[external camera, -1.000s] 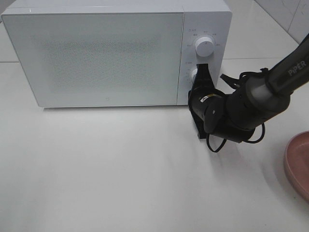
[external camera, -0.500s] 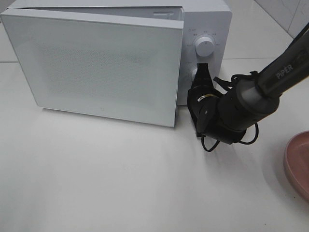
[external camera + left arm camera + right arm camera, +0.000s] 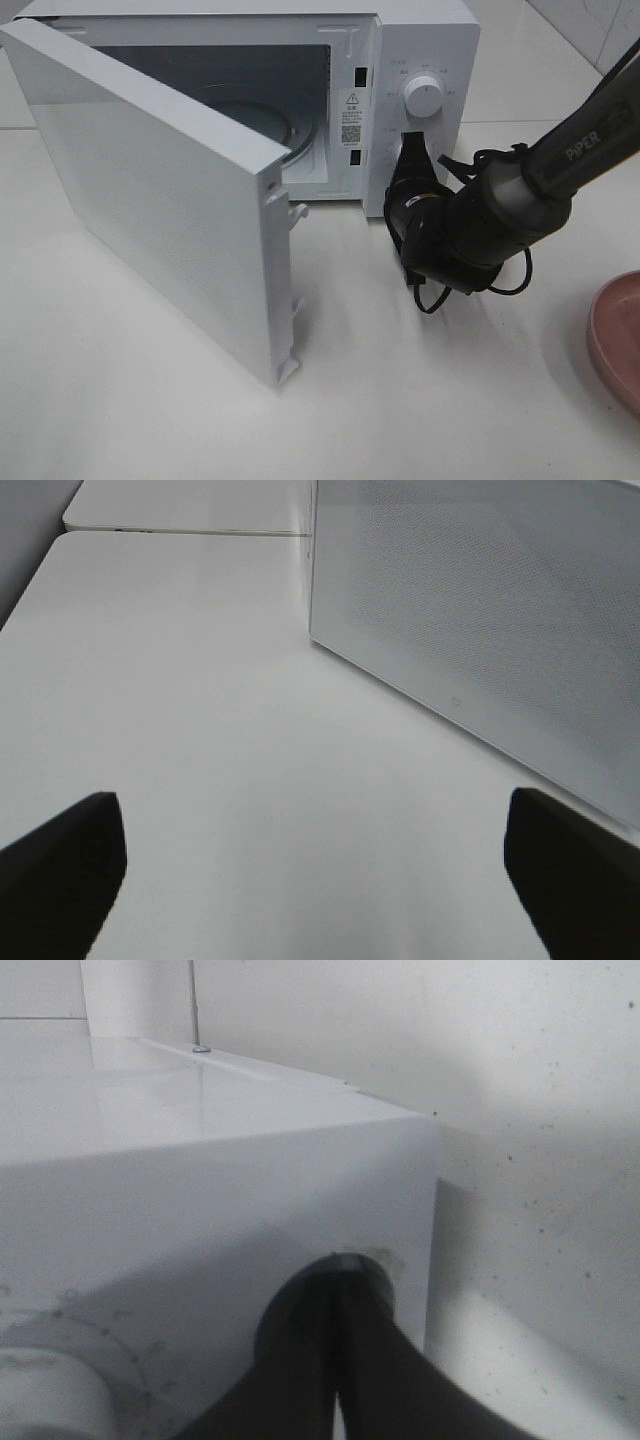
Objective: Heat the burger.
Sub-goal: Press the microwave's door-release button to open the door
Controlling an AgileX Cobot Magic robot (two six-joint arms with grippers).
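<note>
Pressed flat together with no gap, the black fingers of the right gripper hold nothing. Their tips meet a round control low on the panel of the white box-shaped microwave oven. From the high camera the right gripper stands just under the white round upper dial and covers the control beneath it. A loose black cable loops round the wrist behind it.

Spread wide, the two dark fingers of the left gripper hang over the bare white tabletop with nothing between them. Ahead of them is the speckled outer face of the white microwave door.

Further out, the white microwave door stands open, hinged at the oven's left, its free edge reaching over the table toward the camera. Inside the cavity lies a round glass turntable. A round pink plate sits on the tabletop at the right border, well apart from the oven and cut off by the frame.

No view shows the burger, so I cannot tell where it is.
</note>
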